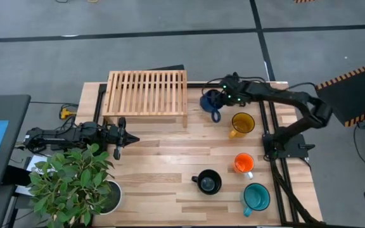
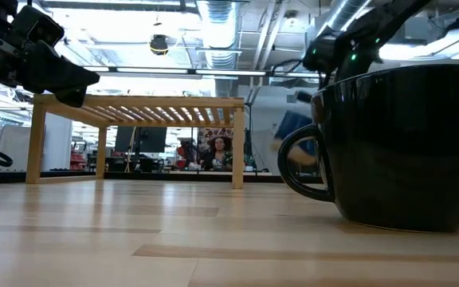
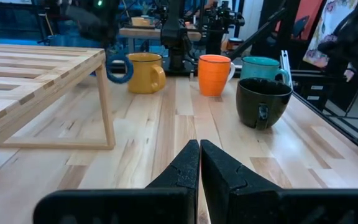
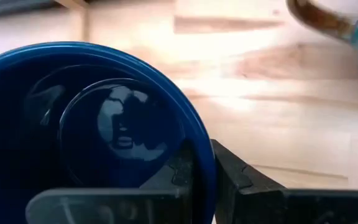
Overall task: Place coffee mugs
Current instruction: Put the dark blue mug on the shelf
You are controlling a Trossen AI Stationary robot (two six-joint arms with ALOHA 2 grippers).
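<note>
**Right gripper clamps the dark blue mug beside the rack**

Left of centre, the left gripper (image 1: 117, 152) hangs with fingers pressed together, empty. Upper middle stands the wooden rack (image 1: 147, 92). Just right of it, the right gripper (image 1: 218, 97) pinches the dark blue mug (image 1: 211, 102) by its rim. Lower right: yellow mug (image 1: 241, 123), orange mug (image 1: 243, 163), black mug (image 1: 207, 182), teal mug (image 1: 255, 197).

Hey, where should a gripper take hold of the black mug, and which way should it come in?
Take the black mug by its rim wall, coming straight down from above. It stands upright with its mouth open upward, so one finger can go inside and one outside. Pick a stretch of rim away from the handle, which sticks out sideways toward the table's left.
</note>
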